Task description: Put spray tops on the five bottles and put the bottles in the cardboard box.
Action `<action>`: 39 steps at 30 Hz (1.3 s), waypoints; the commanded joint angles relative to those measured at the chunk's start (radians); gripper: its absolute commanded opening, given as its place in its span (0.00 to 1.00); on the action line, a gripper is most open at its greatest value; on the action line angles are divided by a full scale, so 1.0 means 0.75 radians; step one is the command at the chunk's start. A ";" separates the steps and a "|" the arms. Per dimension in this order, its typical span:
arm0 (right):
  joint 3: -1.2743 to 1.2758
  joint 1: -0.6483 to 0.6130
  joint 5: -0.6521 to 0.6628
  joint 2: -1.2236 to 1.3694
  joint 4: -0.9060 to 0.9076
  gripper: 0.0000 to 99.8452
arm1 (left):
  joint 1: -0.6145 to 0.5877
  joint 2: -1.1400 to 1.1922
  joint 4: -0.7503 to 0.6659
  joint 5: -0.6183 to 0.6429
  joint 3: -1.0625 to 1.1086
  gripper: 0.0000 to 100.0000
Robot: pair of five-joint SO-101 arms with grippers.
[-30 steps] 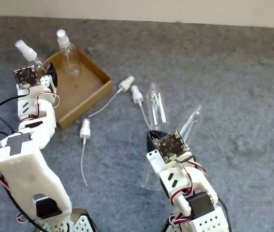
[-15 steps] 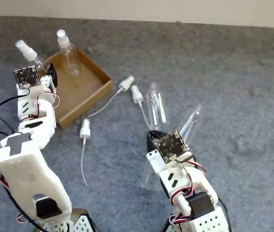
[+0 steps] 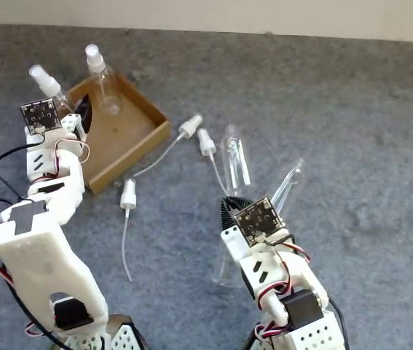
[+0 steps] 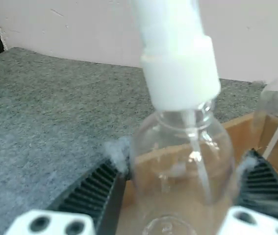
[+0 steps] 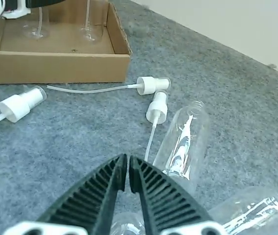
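My left gripper (image 3: 73,108) (image 4: 178,183) is open around a clear bottle (image 4: 183,156) with a white spray top (image 3: 44,79), upright at the cardboard box's (image 3: 133,152) far left corner; its fingers (image 4: 97,188) stand just off the glass. A second topped bottle (image 3: 103,84) (image 4: 276,112) stands in the box. Three loose spray tops (image 3: 190,125) (image 3: 206,142) (image 3: 127,195) lie on the carpet. Topless bottles (image 3: 237,157) (image 3: 288,184) lie near my right gripper (image 3: 232,208) (image 5: 128,169), which is shut with nothing in it. A third bottle (image 3: 223,271) lies partly under that arm.
Grey carpet (image 3: 352,109) covers the table, with bare room at the right and back. The spray tops' long thin tubes (image 3: 124,248) trail over the carpet between the arms. A pale wall edge runs along the far side.
The left gripper's jaws have spread a little, and the topped bottle between them has shifted slightly toward the box. The right arm has not moved.
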 commanded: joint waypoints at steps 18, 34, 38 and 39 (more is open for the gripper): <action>0.085 -0.011 0.014 -0.017 -0.036 0.01 | -0.015 -0.030 -0.031 -0.014 0.026 0.30; 0.085 -0.011 0.014 -0.017 -0.036 0.01 | -0.017 -0.347 0.346 -0.014 0.073 0.30; 0.085 -0.011 0.014 -0.017 -0.036 0.01 | -0.011 -0.465 0.538 -0.012 0.073 0.30; 0.085 -0.011 0.014 -0.017 -0.036 0.01 | -0.009 -0.500 0.591 -0.012 0.073 0.30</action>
